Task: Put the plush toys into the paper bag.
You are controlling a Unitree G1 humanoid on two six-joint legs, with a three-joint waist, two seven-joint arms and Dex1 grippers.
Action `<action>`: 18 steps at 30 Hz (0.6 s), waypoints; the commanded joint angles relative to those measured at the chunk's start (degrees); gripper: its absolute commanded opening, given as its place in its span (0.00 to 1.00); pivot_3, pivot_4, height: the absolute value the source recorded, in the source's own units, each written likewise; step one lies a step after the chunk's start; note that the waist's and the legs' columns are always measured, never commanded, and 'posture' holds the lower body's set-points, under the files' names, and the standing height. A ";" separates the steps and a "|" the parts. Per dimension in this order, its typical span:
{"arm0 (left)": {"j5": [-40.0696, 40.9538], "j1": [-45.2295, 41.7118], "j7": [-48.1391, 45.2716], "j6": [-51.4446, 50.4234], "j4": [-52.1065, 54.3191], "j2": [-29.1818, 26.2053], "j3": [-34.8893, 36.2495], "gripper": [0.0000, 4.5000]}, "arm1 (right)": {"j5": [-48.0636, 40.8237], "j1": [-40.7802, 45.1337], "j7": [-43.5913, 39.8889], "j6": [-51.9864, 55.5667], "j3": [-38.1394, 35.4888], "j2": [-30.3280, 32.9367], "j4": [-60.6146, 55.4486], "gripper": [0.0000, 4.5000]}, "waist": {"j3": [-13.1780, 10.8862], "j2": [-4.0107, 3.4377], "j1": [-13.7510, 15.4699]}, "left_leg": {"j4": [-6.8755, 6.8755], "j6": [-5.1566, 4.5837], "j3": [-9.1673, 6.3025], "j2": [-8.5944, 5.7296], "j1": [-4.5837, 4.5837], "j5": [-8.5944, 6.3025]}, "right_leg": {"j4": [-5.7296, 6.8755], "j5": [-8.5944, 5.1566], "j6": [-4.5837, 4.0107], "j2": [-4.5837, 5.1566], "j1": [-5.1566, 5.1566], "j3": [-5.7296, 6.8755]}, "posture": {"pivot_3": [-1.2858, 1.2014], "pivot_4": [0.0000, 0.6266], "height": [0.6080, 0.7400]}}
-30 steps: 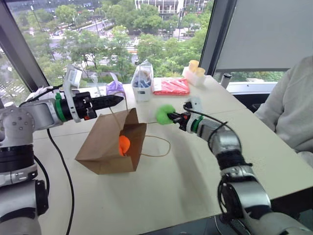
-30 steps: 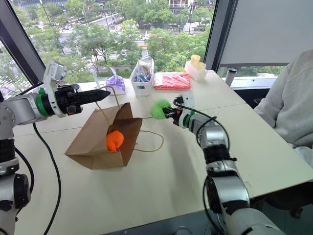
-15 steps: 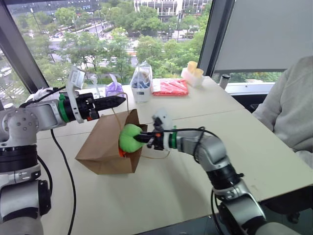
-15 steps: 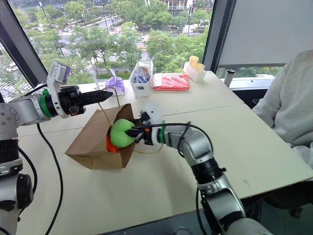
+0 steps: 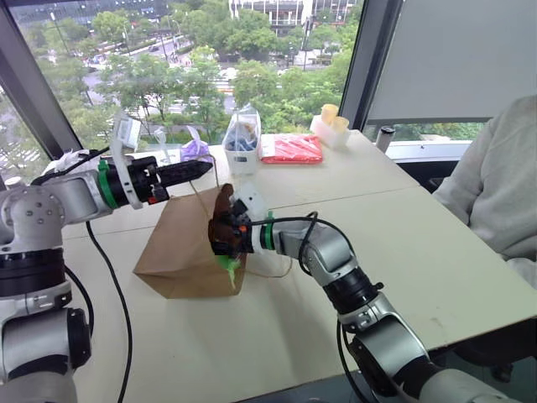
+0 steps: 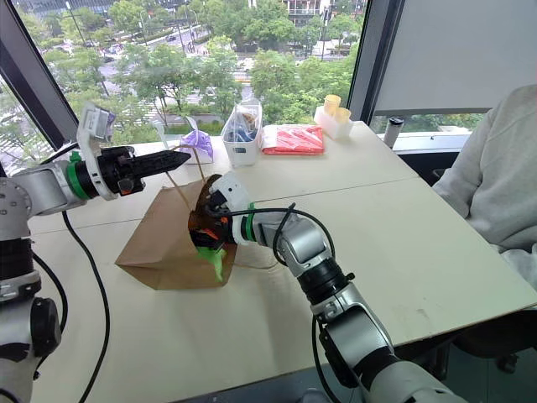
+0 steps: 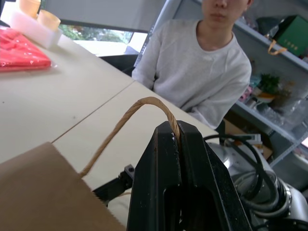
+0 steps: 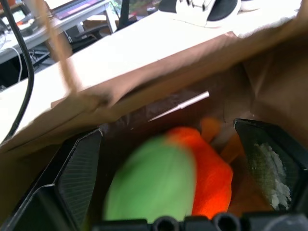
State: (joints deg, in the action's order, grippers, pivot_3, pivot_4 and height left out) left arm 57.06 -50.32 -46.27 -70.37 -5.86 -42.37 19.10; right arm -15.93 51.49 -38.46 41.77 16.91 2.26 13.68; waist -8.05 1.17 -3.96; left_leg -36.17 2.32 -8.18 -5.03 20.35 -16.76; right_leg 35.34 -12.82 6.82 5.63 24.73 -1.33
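On the table [image 5: 436, 252] we see the paper bag [image 5: 180, 248] lying on its side, long axis across us, mouth toward our right. Our left gripper [image 7: 176, 139] is clamped on its handle [image 7: 126, 126]. Our right gripper [image 8: 173, 163], fingers apart, sits inside the mouth with the green toy [image 8: 151, 185] and orange toy [image 8: 209, 178].

The right hand [image 8: 159, 192] fills the paper bag [image 5: 180, 248] mouth, both plush toys [image 8: 163, 183] crowding the space ahead

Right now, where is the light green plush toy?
The green plush toy lies inside the paper bag, beside the orange plush toy, between the open fingers of the right pincer at the bag's mouth.
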 commanded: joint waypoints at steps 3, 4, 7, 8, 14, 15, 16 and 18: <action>1.16 -1.70 0.81 1.75 -0.60 0.09 3.10 0.00 | 1.15 -1.28 -0.61 -1.16 0.22 1.29 -4.17 0.99 | 0.00 0.00 0.01 | 0.00 0.00 0.00 0.00 0.01 0.00 | 0.01 0.00 0.00 0.00 0.00 0.00 | 0.52 0.24 1.00; 1.15 -1.63 0.86 1.79 -0.64 0.10 3.17 0.00 | 1.19 -1.59 -0.70 -1.15 0.05 1.64 -4.80 0.99 | 0.00 0.00 0.02 | 0.00 0.00 0.00 0.00 0.01 0.00 | 0.01 0.00 0.00 0.00 0.00 0.00 | 0.52 0.24 1.00; 1.16 -1.42 0.84 2.02 -0.79 -0.04 3.21 0.00 | 0.88 -2.82 -0.41 -0.84 -0.82 2.55 -6.58 0.99 | 0.00 0.00 0.00 | 0.01 0.00 0.00 0.00 0.01 0.00 | 0.00 0.00 0.00 0.00 0.00 0.00 | 0.52 0.24 1.00; 1.16 -1.39 0.85 2.07 -0.84 -0.06 3.22 0.00 | 0.63 -3.27 -0.24 -0.67 -1.26 2.75 -7.16 0.99 | 0.00 0.00 0.01 | 0.01 0.00 0.00 0.00 0.00 0.00 | 0.00 0.00 0.00 0.00 0.00 0.00 | 0.52 0.24 1.00; 1.02 -1.43 0.83 2.22 -1.11 0.03 2.94 0.00 | -2.06 -5.35 0.94 -0.17 -6.27 3.19 -11.07 0.99 | 0.00 0.00 0.03 | 0.01 0.00 0.01 0.00 0.01 0.00 | -0.01 0.00 0.00 0.00 0.00 0.00 | 0.52 0.24 1.00; 0.99 -1.45 0.80 2.26 -1.18 0.06 2.87 0.00 | -2.43 -5.59 1.17 0.06 -6.84 3.22 -11.52 0.99 | 0.00 0.00 0.03 | 0.01 0.00 0.01 0.00 0.01 0.00 | -0.01 0.00 0.01 0.00 0.00 0.00 | 0.52 0.24 1.00; 0.94 -1.50 0.72 2.32 -1.25 0.10 2.75 0.00 | -2.68 -6.02 1.09 0.16 -7.08 3.50 -12.05 0.99 | 0.00 0.00 0.04 | 0.00 0.00 0.01 0.00 0.01 0.00 | -0.01 0.00 0.01 0.00 0.00 0.00 | 0.52 0.24 1.00; 0.88 -1.60 0.59 2.36 -1.42 0.13 2.56 0.00 | -3.27 -6.73 1.07 0.61 -7.55 3.69 -12.81 0.99 | 0.00 0.00 0.03 | 0.01 0.00 0.01 0.00 0.00 0.00 | -0.02 0.00 0.01 0.00 0.00 0.00 | 0.52 0.24 1.00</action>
State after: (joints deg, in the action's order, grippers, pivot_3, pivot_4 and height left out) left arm 57.06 -50.35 -45.40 -69.23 -7.87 -41.91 20.08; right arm -17.82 44.94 -37.48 42.26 10.39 5.99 3.29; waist -8.04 1.17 -3.92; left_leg -36.15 2.32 -8.18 -5.03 20.35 -16.76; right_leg 35.32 -12.81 6.82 5.63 24.73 -1.33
